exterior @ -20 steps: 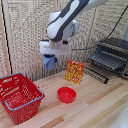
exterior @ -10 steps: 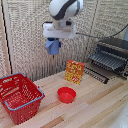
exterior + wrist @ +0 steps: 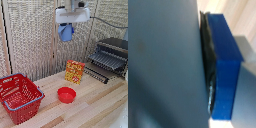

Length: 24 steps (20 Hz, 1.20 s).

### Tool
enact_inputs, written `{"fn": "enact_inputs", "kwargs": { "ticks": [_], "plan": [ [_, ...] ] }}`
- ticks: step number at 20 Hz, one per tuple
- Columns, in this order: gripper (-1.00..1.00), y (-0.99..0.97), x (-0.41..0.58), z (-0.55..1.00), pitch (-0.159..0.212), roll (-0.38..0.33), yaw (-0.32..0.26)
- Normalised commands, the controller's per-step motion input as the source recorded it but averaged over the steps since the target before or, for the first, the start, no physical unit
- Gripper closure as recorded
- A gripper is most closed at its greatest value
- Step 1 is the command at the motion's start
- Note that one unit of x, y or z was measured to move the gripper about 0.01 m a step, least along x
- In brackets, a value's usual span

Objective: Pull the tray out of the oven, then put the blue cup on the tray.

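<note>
The blue cup point(image 3: 65, 32) hangs high above the table, held in my gripper point(image 3: 66, 29), which is shut on it. In the wrist view the blue cup point(image 3: 163, 65) fills most of the picture, pressed against a dark pad and a blue finger point(image 3: 225, 65). The oven point(image 3: 111, 55) stands at the exterior view's right with its door down. The tray point(image 3: 106, 61), a dark wire rack, sticks out of the oven's front over the door. The cup is well to the left of the tray and far above it.
A red bowl point(image 3: 66, 94) sits on the wooden table point(image 3: 95, 107) below the cup. A red basket point(image 3: 19, 96) stands at the exterior view's left. A yellow-orange box point(image 3: 75, 71) stands upright between bowl and oven. Wicker screens back the scene.
My gripper has risen with the blue cup and shifted toward the exterior view's right. The bowl, basket, box and oven have stayed put.
</note>
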Motion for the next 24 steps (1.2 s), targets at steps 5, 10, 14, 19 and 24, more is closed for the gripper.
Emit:
{"fn": "enact_inputs", "kwargs": {
  "ticks": [5,10,14,19,24],
  "plan": [
    [1.00,-0.97,-0.247,0.24,0.106,0.009,-0.068],
    [1.00,-0.97,-0.199,0.03,0.043,0.000,-0.077],
    [1.00,-1.00,-0.119,0.00,0.000,0.000,-0.047],
    [1.00,-1.00,-0.051,-0.13,-0.006,0.000,-0.050],
    [1.00,-0.99,0.000,-0.31,-0.023,0.000,-0.074]
  ]
}}
